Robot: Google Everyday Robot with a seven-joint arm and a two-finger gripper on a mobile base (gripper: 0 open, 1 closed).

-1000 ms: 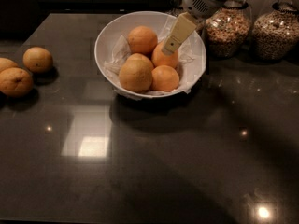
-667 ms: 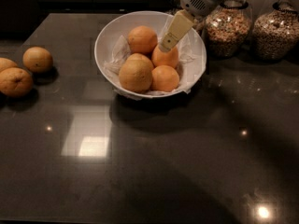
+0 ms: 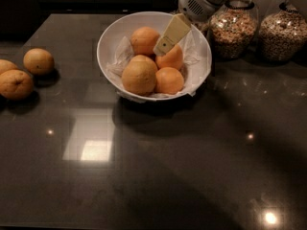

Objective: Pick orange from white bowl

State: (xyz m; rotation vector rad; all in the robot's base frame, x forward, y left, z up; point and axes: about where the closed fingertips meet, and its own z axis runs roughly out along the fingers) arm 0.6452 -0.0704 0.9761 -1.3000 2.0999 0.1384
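The white bowl (image 3: 109, 38), lined with crumpled white paper, stands at the back middle of the dark counter. It holds several fruits: a deep orange (image 3: 171, 60) at the right, one (image 3: 145, 39) at the back, one (image 3: 169, 80) at the front right, and a larger, paler one (image 3: 139, 76) at the front left. My gripper (image 3: 163, 46) comes down from the upper right into the bowl. Its cream tip lies over the top left of the right orange, between it and the back one. The far side of that orange is hidden.
Two glass jars of grain (image 3: 233, 28) (image 3: 283, 31) stand to the right of the bowl at the back right. Duller oranges (image 3: 38, 61) (image 3: 15, 84) lie on the counter at the far left. The counter's front half is dark and glossy with light reflections.
The gripper's tip has shifted a little to the left over the right orange. The fruits and the bowl have not moved.
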